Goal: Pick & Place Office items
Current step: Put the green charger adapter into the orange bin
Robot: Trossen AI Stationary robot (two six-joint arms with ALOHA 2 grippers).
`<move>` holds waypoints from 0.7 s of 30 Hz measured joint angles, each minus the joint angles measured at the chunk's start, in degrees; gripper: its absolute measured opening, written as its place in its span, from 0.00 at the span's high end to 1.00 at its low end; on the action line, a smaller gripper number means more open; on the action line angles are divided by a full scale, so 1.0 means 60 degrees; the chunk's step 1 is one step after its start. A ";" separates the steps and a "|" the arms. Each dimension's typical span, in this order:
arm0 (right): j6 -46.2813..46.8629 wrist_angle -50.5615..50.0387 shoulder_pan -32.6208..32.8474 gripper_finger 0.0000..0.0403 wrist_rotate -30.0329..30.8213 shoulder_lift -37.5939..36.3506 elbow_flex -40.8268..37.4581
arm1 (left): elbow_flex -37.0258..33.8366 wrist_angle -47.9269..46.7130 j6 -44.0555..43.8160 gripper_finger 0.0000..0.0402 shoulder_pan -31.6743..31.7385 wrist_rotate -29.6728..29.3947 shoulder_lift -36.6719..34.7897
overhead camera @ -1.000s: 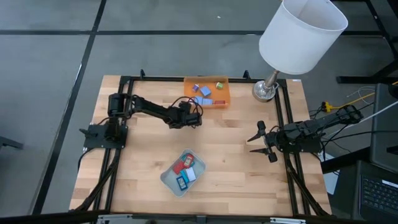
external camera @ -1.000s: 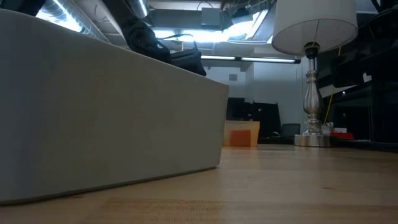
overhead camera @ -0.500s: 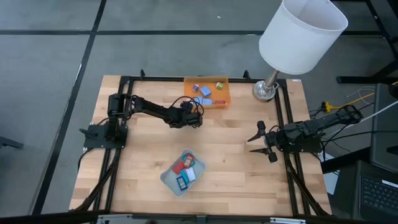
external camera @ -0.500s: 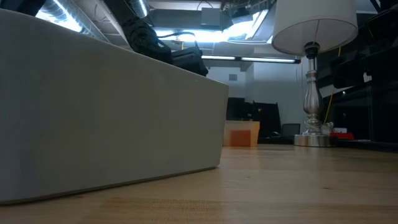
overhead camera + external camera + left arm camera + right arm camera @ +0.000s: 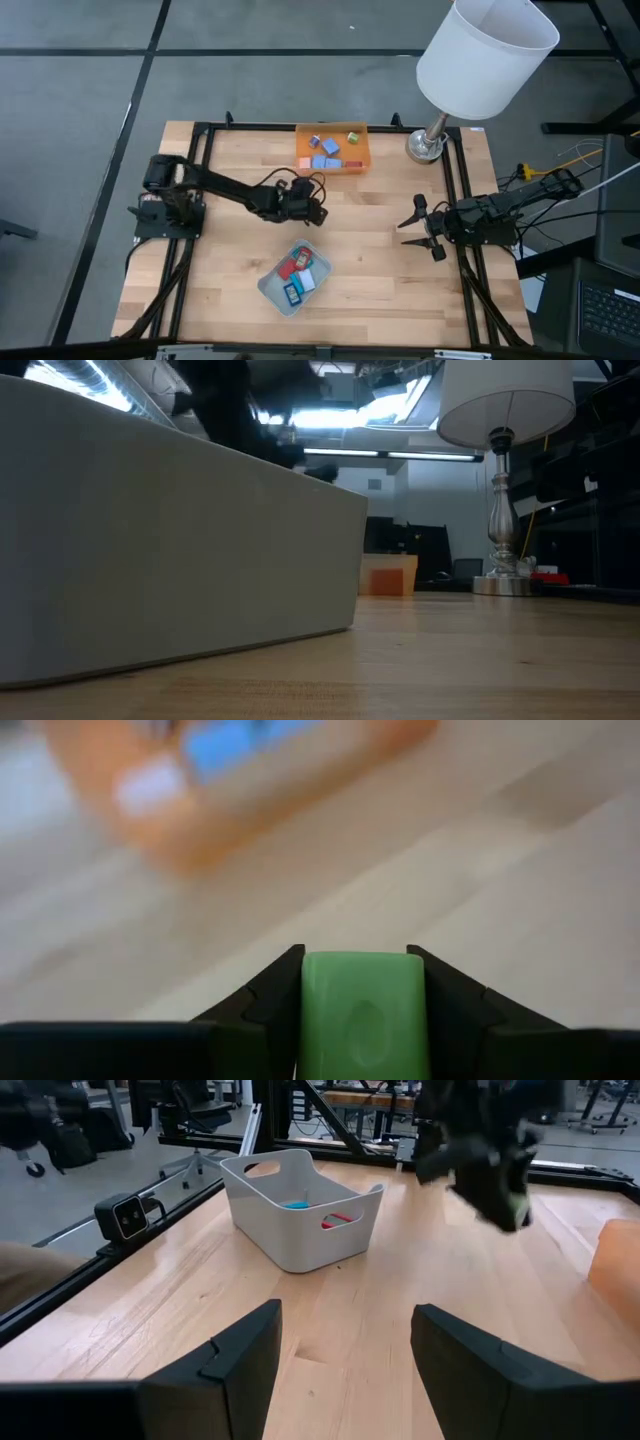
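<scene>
Overhead, two containers sit on the wooden table (image 5: 380, 270). A translucent orange tray (image 5: 333, 148) lies at the far edge, left of the lamp base, and holds several of the office items (image 5: 325, 160): small blue, purple, green and red pieces lying loose on its floor. A pale grey-green tray (image 5: 295, 277) sits near the front centre, turned at an angle; inside it lie red and blue flat rectangles (image 5: 296, 268), partly overlapping. In the right wrist view the same tray shows its cut-out handles, with a blue and a red piece visible through the openings.

The left gripper (image 5: 312, 208) is stretched over bare wood between the two trays, nearer the orange one, apart from both. Its wrist view shows its two dark fingers (image 5: 268, 1000) pinching a green block (image 5: 363, 1013) from either side. The right gripper (image 5: 412, 232) waits near the right edge of the table, well apart from both trays, its fingers (image 5: 225, 1355) spread with nothing between them.

A table lamp (image 5: 483, 58) with a white shade stands at the far right corner; its shade overhangs the corner and hides part of the floor beyond. Black frame rails (image 5: 455, 180) run along the table's sides. At table height, the grey-green tray's wall fills the left of the view, with ceiling lights and dark office furniture behind.
</scene>
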 joint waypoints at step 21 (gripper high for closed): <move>0.0142 0.0000 0.0000 0.45 0.0007 0.0011 0.0000 | 0.0033 0.3559 0.5510 0.65 0.4245 0.2862 -0.0884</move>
